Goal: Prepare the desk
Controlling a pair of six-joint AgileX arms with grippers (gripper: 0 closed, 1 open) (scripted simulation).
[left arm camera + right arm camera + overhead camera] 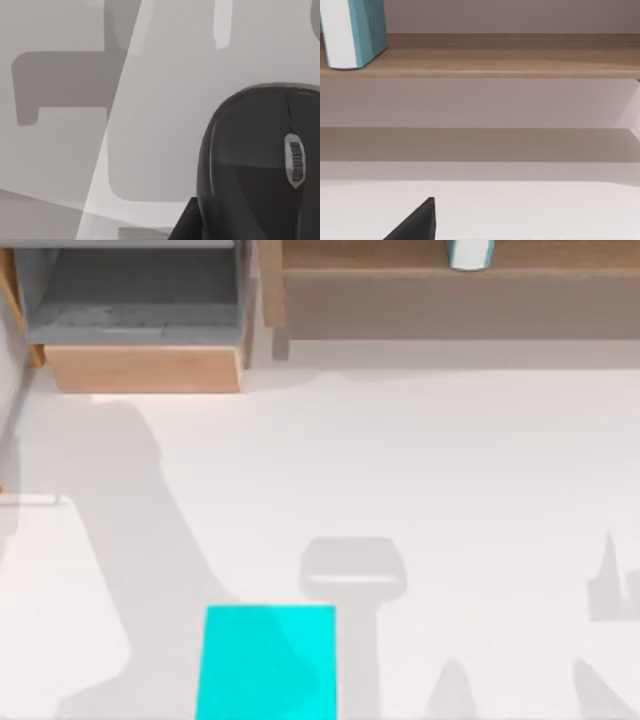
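Overhead, white desk point(420, 480), cyan pad point(266, 662) at near edge – wooden shelf point(400, 265) behind, dark mouse point(260, 165), hand states untellable.

Bright, even light; soft grey arm shadows fall across the white desk point(450, 470), edges slightly blurred, without glare

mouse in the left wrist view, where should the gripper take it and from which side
Grip the black mouse across its two long flanks, coming down from above. Its domed back, with the scroll wheel on the midline, gives no flat hold on top, so the sides likely suit the fingers better.
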